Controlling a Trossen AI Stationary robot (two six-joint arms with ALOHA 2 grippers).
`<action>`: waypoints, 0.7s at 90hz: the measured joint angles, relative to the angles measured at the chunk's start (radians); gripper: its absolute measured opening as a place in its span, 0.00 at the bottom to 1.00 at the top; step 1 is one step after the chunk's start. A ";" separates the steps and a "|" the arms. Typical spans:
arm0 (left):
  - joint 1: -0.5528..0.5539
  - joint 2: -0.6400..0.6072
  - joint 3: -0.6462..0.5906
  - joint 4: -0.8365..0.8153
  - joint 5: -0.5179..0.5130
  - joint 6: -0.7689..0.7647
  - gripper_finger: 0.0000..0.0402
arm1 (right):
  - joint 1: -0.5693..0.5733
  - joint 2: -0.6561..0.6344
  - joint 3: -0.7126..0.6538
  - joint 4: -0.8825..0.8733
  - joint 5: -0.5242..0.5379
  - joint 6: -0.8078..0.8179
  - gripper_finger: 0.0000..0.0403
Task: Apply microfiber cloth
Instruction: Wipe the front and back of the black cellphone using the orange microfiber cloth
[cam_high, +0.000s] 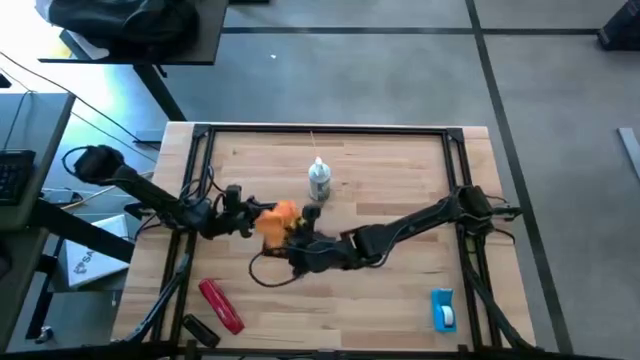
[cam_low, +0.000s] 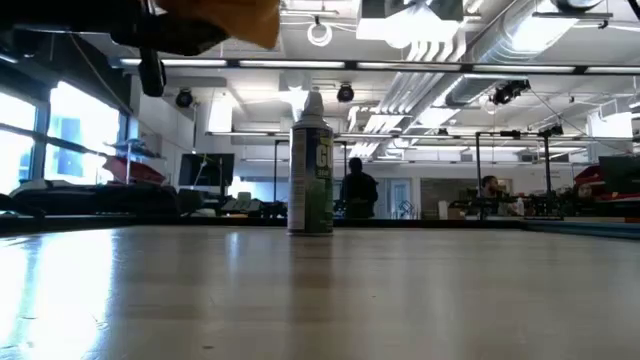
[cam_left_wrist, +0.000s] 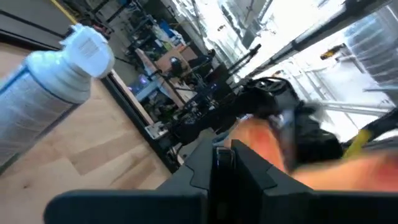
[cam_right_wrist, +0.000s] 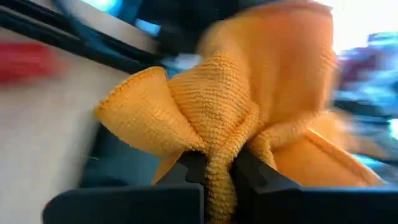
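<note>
Both grippers meet at the microfiber cloth (cam_high: 279, 221) above mid-table.

The right wrist view alone shows the right gripper (cam_right_wrist: 217, 171) pinching a gathered fold of the looped, nubby orange fabric between its dark fingers. From above, the left gripper (cam_high: 250, 215) sits just beside the cloth; whether it grips I cannot tell. The low view shows the white-capped spray can (cam_low: 311, 165) upright on the pale wooden table (cam_high: 400, 180).

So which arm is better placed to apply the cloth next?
Right: its end effector is pinched on the cloth. The left end effector sits beside the cloth.
</note>
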 joint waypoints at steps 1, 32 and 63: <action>-0.003 0.001 0.000 0.000 -0.001 -0.001 0.03 | 0.001 0.000 0.010 -0.008 0.023 -0.013 0.01; -0.013 0.079 0.001 0.004 -0.043 -0.075 0.03 | 0.001 0.010 0.105 -0.188 -0.130 0.158 0.01; 0.022 0.137 -0.004 0.195 -0.068 -0.085 0.03 | 0.045 0.063 -0.136 0.142 -0.406 0.326 0.01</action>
